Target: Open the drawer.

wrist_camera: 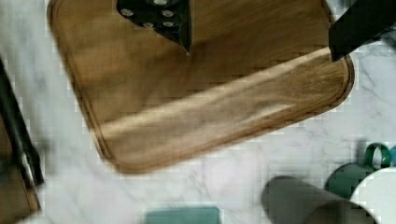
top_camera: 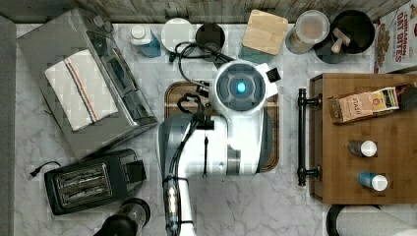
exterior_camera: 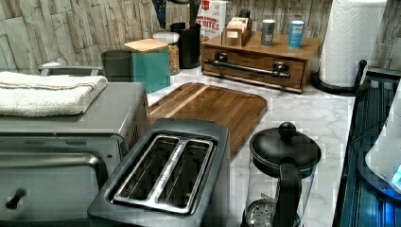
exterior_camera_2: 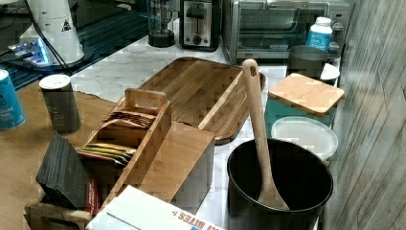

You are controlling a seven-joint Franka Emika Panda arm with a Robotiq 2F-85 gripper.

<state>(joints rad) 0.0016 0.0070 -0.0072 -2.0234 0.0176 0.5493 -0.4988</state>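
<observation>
End effector [wrist_camera: 259,46] gapes empty above the tray [wrist_camera: 210,116]; drawer [wrist_camera: 16,140] sits well apart.

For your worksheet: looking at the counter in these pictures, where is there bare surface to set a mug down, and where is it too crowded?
Free: the wooden tray carries nothing, and bare marble lies between it, the drawer and the paper towel roll. Crowded: the wall side, where the teal canister, white lid and black pot sit close, and the end with the toaster and toaster oven.

drawer [exterior_camera: 253,66]: brown wood, black metal bar | tray [exterior_camera: 213,106]: smooth dark wood | counter [top_camera: 255,201]: glossy marble | toaster [exterior_camera: 170,175]: matt black, metal slots | towel [exterior_camera: 47,92]: cloth
</observation>
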